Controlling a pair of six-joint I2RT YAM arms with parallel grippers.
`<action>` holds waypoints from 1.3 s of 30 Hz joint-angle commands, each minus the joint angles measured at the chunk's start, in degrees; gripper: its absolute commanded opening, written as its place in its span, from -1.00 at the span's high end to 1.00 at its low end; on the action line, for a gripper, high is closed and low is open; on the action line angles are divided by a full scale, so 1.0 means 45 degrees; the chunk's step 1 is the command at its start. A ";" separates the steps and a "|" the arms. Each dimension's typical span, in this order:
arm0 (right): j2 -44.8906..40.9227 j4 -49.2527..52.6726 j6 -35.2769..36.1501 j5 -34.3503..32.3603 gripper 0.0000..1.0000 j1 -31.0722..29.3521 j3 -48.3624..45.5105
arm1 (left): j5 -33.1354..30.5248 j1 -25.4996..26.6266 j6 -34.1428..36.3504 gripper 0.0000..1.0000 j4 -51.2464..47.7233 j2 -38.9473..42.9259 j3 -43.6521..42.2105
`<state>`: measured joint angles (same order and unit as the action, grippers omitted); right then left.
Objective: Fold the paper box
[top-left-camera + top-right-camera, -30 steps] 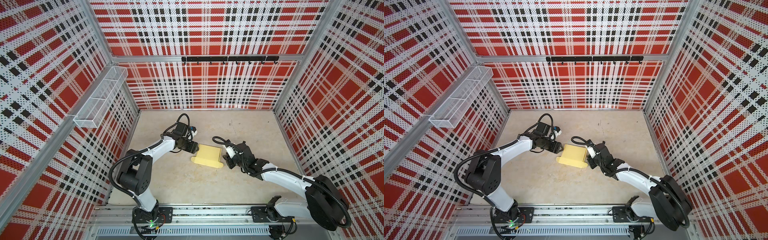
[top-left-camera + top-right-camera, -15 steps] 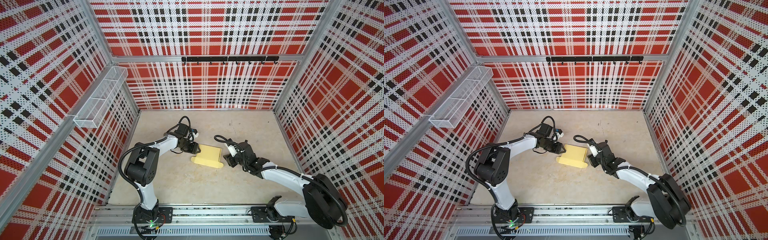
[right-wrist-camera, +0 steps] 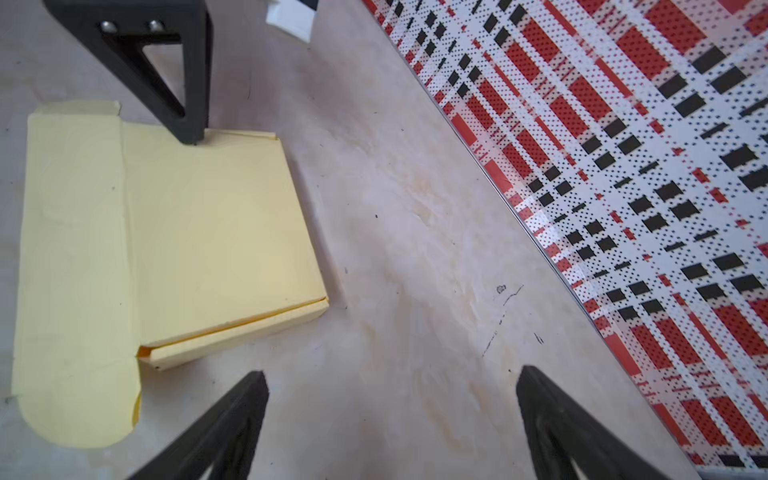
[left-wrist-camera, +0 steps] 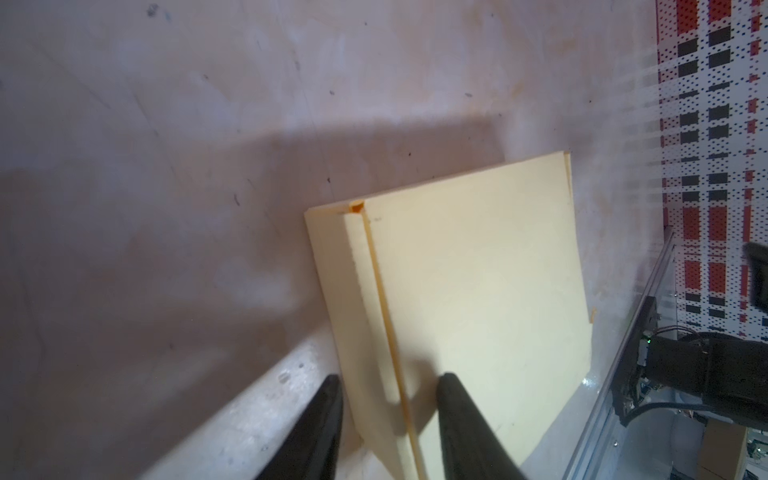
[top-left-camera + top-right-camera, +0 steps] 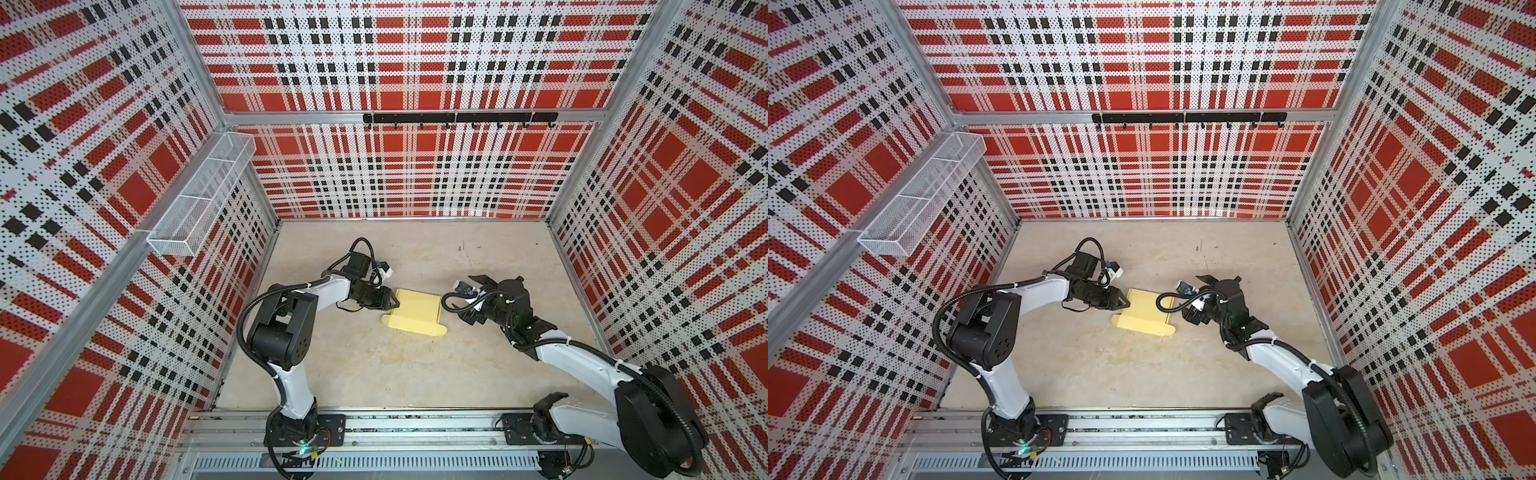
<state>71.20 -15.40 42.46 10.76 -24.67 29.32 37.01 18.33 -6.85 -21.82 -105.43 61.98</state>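
Plaid-walled cell [image 5: 415, 166], beige counter [image 5: 374, 374]: paper box [image 5: 417, 311] mid-counter, flap [image 3: 75, 291] unfolded; left fingers [image 4: 461, 415] straddle its edge, grip unclear; right fingers [image 3: 237, 415] spread wide, empty; squeeze and you may buckle or skid it.

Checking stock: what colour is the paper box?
Pale yellow paper box, clearest in the right wrist view.

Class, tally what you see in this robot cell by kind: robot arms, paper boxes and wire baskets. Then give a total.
robot arms: 2
paper box: 1
wire basket: 1
Total: 4
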 commanded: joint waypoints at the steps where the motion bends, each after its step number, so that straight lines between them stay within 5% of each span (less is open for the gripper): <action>1: 0.0814 -0.1213 0.2793 0.0729 -0.91 -0.0017 -0.0467 | 0.0221 -0.0108 -0.0006 0.29 0.0195 -0.0317 -0.0056; 14: 0.3104 -0.2626 0.4771 -0.0053 -0.88 -0.0723 -0.0933 | 0.0501 -0.0740 0.0752 0.57 -0.0563 -0.1352 0.0776; 39: 0.5436 -0.6182 0.6317 -0.1434 -0.87 -0.2474 -0.0785 | 0.1037 -0.1122 0.1030 0.78 -0.1336 -0.2294 0.1677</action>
<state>93.80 -40.05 68.69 4.29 -34.89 24.93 45.41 13.50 -2.61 -25.45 -113.32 69.91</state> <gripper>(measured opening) 0.934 0.111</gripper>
